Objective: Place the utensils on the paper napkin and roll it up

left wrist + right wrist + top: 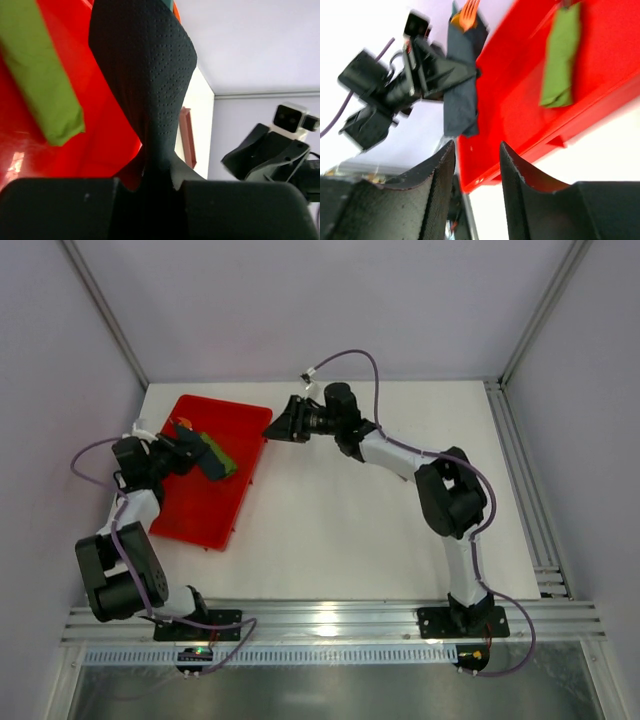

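Observation:
My left gripper [192, 453] is over the red tray [205, 510] and is shut on the black paper napkin [208, 458], which it holds up off the tray floor. In the left wrist view the napkin [145, 75] rises crumpled from the shut jaws [157, 185]. An orange fork [468, 12] shows just past the napkin [462, 95] in the right wrist view, and as an orange speck [183, 423] from above. Other utensils are hidden. My right gripper [283, 424] is open and empty beside the tray's far right corner, its fingertips [445, 165] apart.
A flat green piece [226, 462] lies in the tray beside the napkin; it also shows in the left wrist view [45, 85] and the right wrist view [560, 60]. The white table [360, 530] stretches right of the tray. Frame posts stand at the back corners.

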Tool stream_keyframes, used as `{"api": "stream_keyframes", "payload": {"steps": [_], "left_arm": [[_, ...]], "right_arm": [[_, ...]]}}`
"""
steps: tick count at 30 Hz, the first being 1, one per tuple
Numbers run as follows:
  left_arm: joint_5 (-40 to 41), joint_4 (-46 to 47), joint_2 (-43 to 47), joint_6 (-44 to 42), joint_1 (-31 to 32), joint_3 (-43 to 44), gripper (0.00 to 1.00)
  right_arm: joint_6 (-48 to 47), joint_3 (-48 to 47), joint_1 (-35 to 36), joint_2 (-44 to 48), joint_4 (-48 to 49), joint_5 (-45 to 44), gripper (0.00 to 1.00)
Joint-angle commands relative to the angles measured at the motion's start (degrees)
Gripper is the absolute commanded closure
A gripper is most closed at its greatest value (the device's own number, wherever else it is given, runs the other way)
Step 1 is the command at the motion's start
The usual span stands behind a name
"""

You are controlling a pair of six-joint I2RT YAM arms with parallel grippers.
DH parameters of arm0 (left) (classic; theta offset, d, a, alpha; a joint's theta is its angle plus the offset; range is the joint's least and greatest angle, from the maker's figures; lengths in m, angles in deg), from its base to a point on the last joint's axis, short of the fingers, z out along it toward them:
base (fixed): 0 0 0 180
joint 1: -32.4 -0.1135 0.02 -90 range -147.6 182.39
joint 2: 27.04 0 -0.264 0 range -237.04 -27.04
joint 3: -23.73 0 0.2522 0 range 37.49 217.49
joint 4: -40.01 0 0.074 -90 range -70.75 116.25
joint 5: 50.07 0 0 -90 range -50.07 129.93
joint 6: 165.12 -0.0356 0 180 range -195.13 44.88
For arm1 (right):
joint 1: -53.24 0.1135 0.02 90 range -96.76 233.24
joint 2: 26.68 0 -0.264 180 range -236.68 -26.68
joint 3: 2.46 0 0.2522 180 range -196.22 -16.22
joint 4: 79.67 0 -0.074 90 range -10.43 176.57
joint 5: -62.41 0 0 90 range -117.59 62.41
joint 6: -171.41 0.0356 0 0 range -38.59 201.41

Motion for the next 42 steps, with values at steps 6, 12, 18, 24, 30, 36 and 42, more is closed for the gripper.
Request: {"api": "stream_keyframes", "payload": {"steps": [6,12,18,24,30,36,42], "left_arm": [[2.56,3.79,-9.13,-1.98,-2.72,-0.88,1.00],[3.63,2.29,-12.55,-3.56,-3.34,-0.54,1.00],[3.27,3.51,-18.00,-3.57,-4.31,-0.88,1.00],[5.38,-2.36,-19.59,-7.08,-4.48,0.69,0.98],[7.75,-6.76,-20.29,-9.36,-4.48,2.36,0.92],[8.99,-8.78,-20.55,-10.24,-4.48,3.24,0.86],[8.81,-9.14,-21.96,-10.68,-4.48,3.68,0.80]], "right_arm": [[-16.96,-26.13,5.40,-7.54,-36.15,-17.58,0.65],[-21.36,-34.16,9.80,-12.28,-42.39,-21.98,0.68],[-21.63,-35.83,12.52,-15.18,-42.31,-23.74,0.74],[-21.72,-38.11,14.10,-17.21,-41.79,-24.44,0.74],[-21.45,-41.54,15.69,-20.72,-41.78,-24.79,0.74],[-22.07,-43.65,17.27,-22.66,-41.96,-25.41,0.75],[-21.72,-45.76,18.76,-25.29,-41.52,-25.23,0.75]]}}
